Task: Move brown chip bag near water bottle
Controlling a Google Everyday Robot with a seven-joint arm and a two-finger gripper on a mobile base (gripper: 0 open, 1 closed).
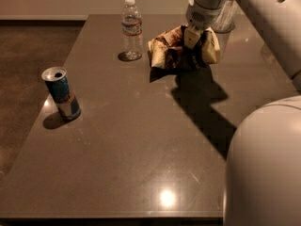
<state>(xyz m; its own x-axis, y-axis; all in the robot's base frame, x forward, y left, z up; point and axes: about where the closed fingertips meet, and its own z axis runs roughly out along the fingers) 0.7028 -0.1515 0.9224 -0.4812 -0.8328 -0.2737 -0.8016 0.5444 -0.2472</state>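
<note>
The brown chip bag (175, 51), crinkled dark brown and cream, hangs just above the table at the far middle, held from above. My gripper (192, 37) is shut on the bag's top, with the white arm reaching in from the upper right. The water bottle (132, 28), clear with a white cap and a label band, stands upright just left of the bag, a small gap between them.
A blue-silver drink can (62, 94) stands upright near the table's left edge. A clear glass cup (226, 17) stands behind the arm at the far right. The arm's white body (263, 164) fills the lower right. The table (141, 145) is dark brown.
</note>
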